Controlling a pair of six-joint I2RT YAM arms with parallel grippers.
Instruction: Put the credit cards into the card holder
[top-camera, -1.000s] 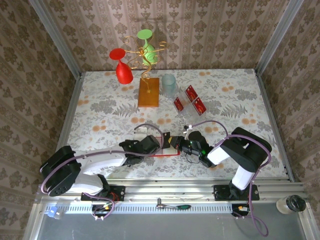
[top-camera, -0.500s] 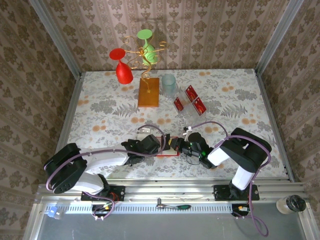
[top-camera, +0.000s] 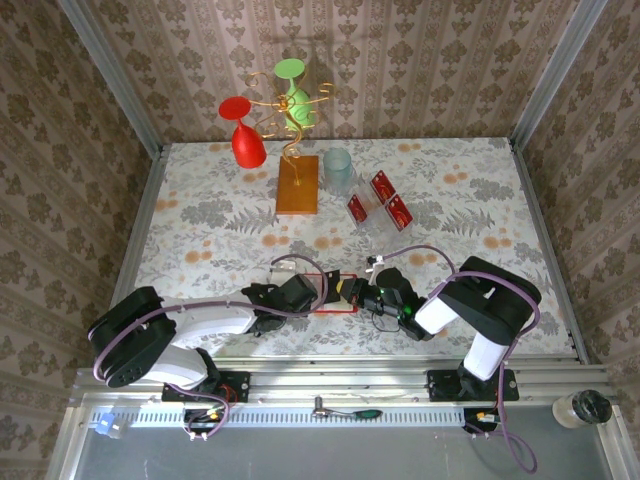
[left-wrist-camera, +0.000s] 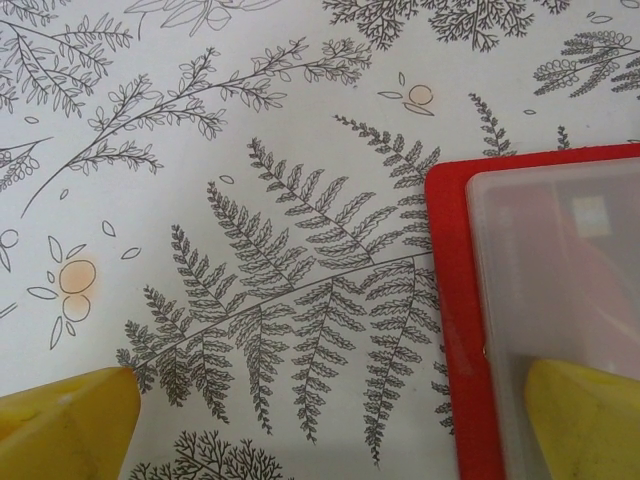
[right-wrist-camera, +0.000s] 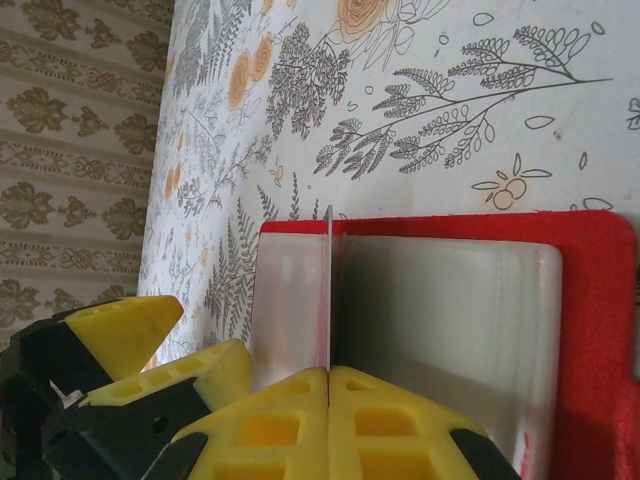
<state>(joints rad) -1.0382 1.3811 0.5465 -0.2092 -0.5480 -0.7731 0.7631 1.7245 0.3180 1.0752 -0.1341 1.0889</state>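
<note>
Pinching a probably stiff, slick credit card (right-wrist-camera: 328, 270) by its end, the right gripper (right-wrist-camera: 328, 380) is poising it over the card holder (right-wrist-camera: 600, 300) (light, may slide); the left gripper (left-wrist-camera: 322, 425) is standing wide across its corner; farther back, spare cards (top-camera: 381, 186) are waiting.

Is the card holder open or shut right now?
Open: the card holder lies flat, its pale inside with the red border facing up in both wrist views.

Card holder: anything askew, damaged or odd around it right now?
Nothing stands out. The card holder lies open and flat; the right hand is shut on what looks like a credit card, held edge-on above its pale inside. The left hand is open.
</note>
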